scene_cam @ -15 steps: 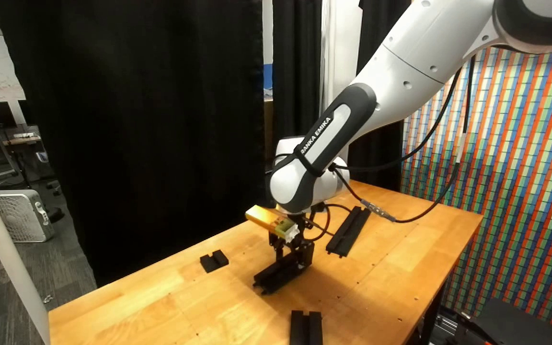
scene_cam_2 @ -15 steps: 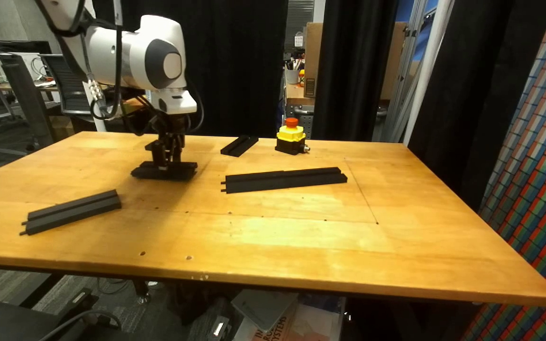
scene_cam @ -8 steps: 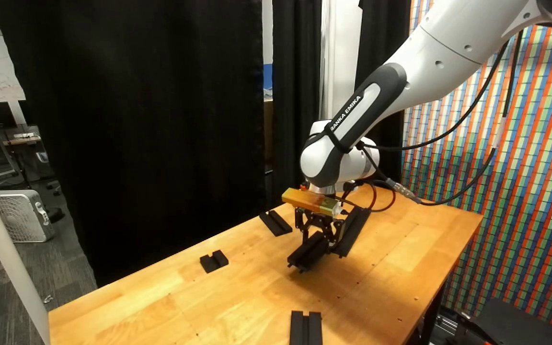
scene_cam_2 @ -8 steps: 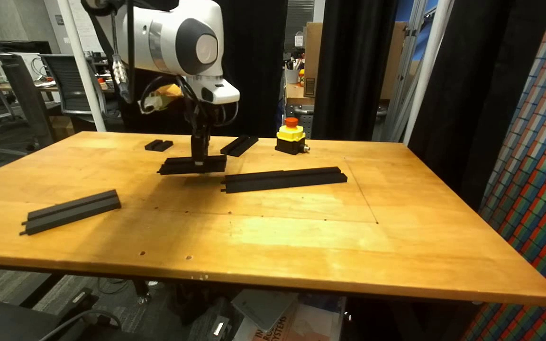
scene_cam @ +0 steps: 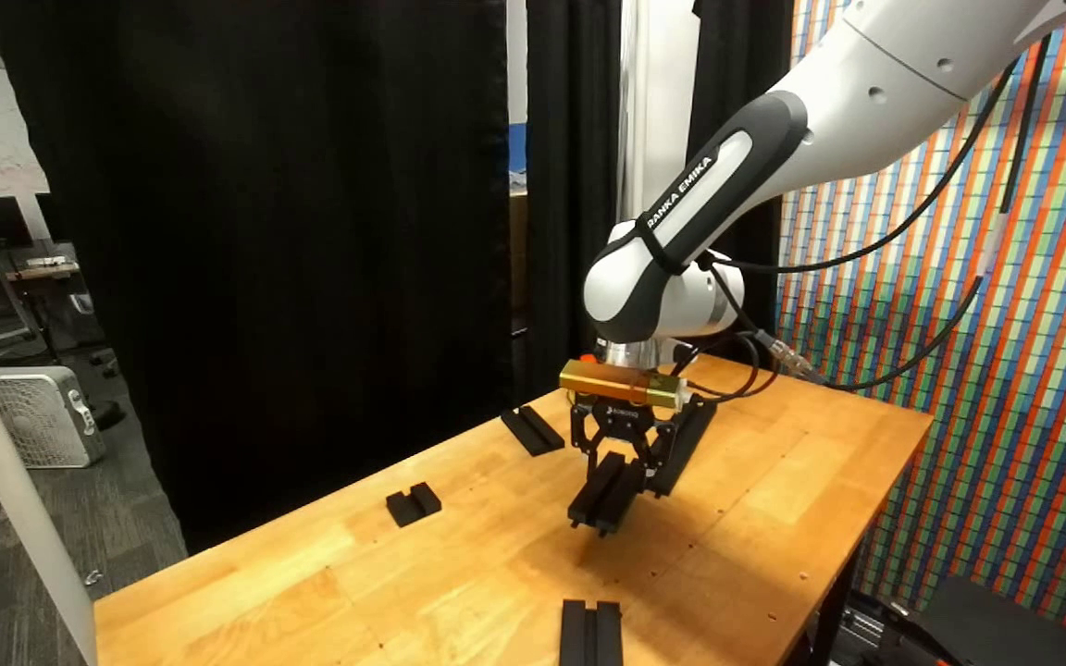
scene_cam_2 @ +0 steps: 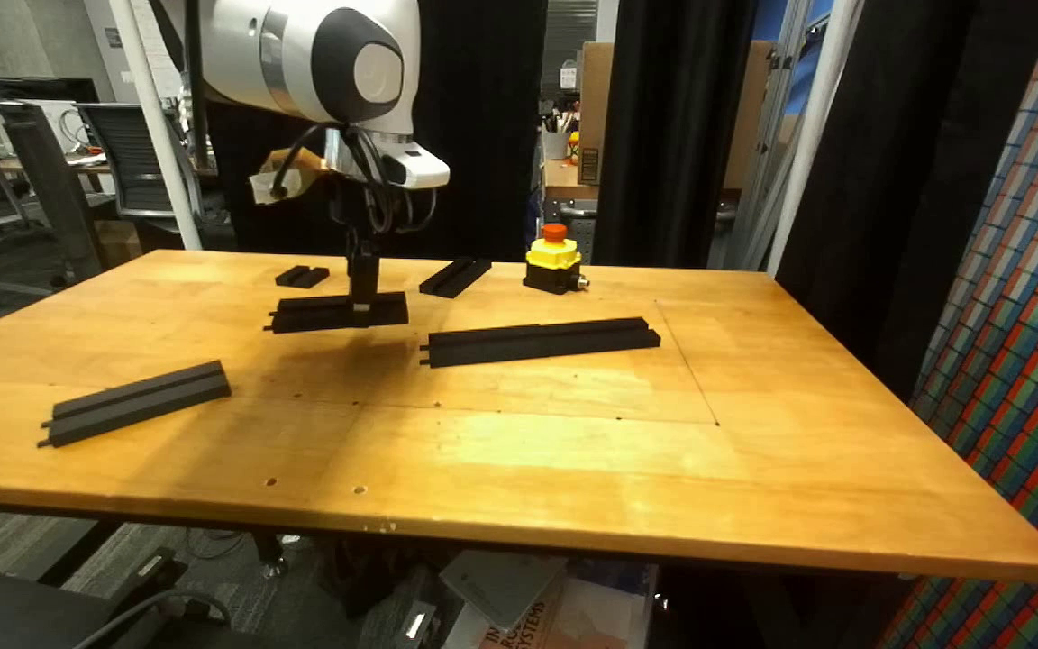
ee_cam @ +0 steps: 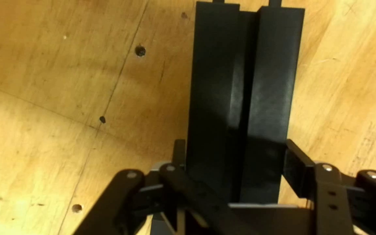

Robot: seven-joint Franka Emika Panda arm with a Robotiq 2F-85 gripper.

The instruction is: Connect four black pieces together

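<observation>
My gripper (scene_cam: 621, 470) is shut on a grooved black bar (scene_cam: 600, 504), gripping its long sides. In the wrist view the fingers (ee_cam: 235, 153) press on both sides of this bar (ee_cam: 243, 81), with two pegs at its far end. In an exterior view the held bar (scene_cam_2: 312, 314) hovers roughly level above the table, its pegs pointing left. A long black strip (scene_cam_2: 544, 344), seemingly two bars joined end to end, lies to its right with its pegs toward it; they are apart. The gripper partly hides this strip (scene_cam: 692, 433). Another bar (scene_cam_2: 141, 403) lies front left, also visible here (scene_cam: 591, 634).
A tiny black block (scene_cam_2: 303, 277) and a stubby black slab (scene_cam_2: 456, 278) lie near the back edge of the wooden table (scene_cam_2: 528, 469). A yellow emergency stop with a red button (scene_cam_2: 554, 260) stands behind the long strip. A black curtain (scene_cam: 311, 277) hangs behind the table.
The gripper has lifted the bar off the table and carried it toward the long strip, turning it. In the last half second it shifted slightly back away from the strip. Other pieces stayed put.
</observation>
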